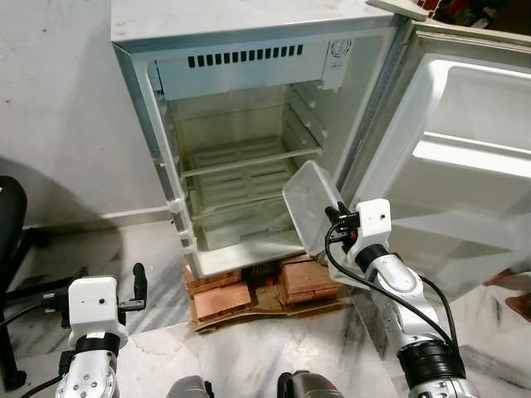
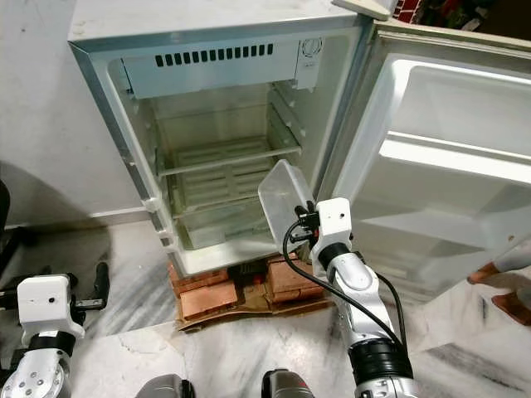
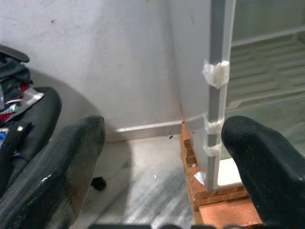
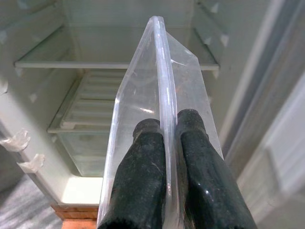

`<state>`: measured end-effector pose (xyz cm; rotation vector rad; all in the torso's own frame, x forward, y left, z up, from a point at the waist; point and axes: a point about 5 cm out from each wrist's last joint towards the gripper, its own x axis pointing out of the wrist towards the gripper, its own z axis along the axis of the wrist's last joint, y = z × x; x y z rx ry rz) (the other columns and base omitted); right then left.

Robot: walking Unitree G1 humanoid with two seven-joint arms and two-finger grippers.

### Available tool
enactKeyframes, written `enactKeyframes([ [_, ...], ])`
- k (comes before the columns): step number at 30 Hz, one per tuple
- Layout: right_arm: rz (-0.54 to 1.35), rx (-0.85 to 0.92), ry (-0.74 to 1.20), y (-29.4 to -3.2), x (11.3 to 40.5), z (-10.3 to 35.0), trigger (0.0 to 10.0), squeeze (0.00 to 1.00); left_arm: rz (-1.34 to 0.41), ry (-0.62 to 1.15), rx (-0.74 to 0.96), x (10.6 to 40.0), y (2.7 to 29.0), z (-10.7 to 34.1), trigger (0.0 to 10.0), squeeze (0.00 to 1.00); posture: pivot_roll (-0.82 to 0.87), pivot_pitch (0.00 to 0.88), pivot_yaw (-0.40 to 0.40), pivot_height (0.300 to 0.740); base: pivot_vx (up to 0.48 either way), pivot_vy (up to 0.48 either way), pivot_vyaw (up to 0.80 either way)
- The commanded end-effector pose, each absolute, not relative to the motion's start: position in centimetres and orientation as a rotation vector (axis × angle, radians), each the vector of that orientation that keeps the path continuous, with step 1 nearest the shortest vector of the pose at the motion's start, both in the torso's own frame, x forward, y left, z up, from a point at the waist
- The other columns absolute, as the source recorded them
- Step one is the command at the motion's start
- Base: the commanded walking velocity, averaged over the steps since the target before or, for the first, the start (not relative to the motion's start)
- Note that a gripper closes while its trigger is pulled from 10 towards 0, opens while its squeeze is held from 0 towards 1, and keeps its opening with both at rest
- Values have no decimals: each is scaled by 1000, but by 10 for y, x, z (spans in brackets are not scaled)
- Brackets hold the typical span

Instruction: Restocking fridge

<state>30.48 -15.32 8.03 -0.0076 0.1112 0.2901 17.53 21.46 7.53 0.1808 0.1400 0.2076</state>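
My right gripper (image 4: pixel 167 129) pinched the rim of a clear plastic container (image 1: pixel 313 203), held tilted before the open fridge (image 1: pixel 249 149), near its lower shelf (image 1: pixel 249 162). It looked light, thin-walled, slippery — best gripped at the rim. Contents, if any, were indiscernible. My left gripper (image 3: pixel 162 162) hung open, idle.

Fridge door (image 1: pixel 465 157) cut off rightward

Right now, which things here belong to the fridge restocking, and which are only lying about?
Job:
- clear plastic container, pinched in the right claw
- open fridge, its door

Lying about:
- bricks under the fridge
- office chair
- left claw, idle
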Motion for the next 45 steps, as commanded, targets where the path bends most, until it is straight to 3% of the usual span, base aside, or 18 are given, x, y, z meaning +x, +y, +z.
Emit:
enactKeyframes([
  [1,286,-10,106,-156,306,82,10000,0,205,143,186,173,217,77,10000,0,109,126,-18,740,251,0,0],
  [16,324,13,155,-162,268,73,10000,0,222,172,149,147,207,73,10000,0,93,113,-29,740,277,0,0],
  [45,442,15,143,-149,281,82,10000,0,229,167,138,147,205,69,10000,0,105,100,-48,740,297,0,94],
])
